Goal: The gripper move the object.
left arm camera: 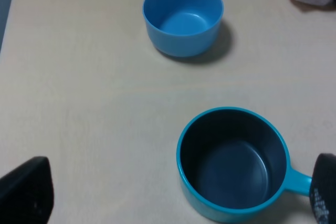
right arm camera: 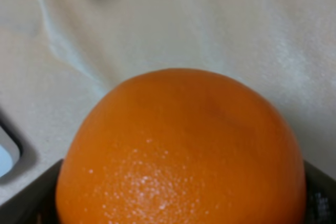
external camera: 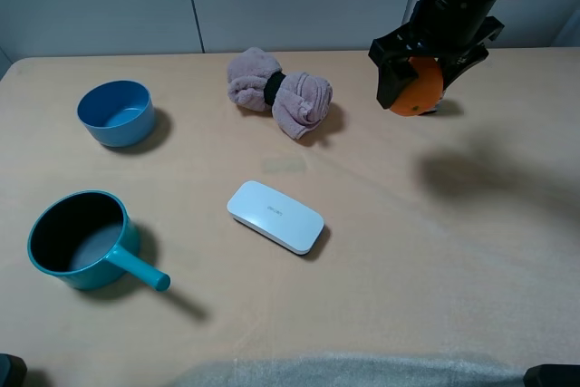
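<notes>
Above the table [external camera: 453, 296], right hand [external camera: 414, 86] grips the orange [external camera: 419, 95] (writing on white box [external camera: 275, 216] unreadable).

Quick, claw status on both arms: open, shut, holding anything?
The left claw is open, holding nothing.
The right claw is closed on the orange.

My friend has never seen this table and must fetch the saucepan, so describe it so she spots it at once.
Look at the beige table, left side of the high view, nearest edge. The teal saucepan sits there, empty, with a dark inside. Unlike the lighter blue bowl behind it, it has a short handle sticking out.
</notes>
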You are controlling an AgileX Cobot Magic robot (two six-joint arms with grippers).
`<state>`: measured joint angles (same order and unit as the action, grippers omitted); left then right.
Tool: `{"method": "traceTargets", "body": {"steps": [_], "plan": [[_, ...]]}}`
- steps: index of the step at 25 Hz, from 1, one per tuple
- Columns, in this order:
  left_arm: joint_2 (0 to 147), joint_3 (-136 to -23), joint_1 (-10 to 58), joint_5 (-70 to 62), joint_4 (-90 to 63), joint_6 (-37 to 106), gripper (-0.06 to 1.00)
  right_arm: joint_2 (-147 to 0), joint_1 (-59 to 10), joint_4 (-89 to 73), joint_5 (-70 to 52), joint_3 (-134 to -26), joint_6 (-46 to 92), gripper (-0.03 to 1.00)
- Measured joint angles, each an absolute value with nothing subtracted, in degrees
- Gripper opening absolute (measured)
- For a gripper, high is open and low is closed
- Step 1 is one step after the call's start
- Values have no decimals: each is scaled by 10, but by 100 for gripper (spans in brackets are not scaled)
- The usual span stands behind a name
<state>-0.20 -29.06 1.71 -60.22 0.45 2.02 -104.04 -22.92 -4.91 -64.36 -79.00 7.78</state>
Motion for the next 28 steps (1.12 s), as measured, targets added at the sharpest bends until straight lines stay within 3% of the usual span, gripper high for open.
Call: {"method": "traceTargets", "body": {"steps": [7,28], "plan": [[-2,-291,17,-602,4,20,99,-1043,-281,-49,-640,-824,78,59],[-2,-291,17,-602,4,20,99,-1207,-449,-53,-692,-1075,65,59]]}}
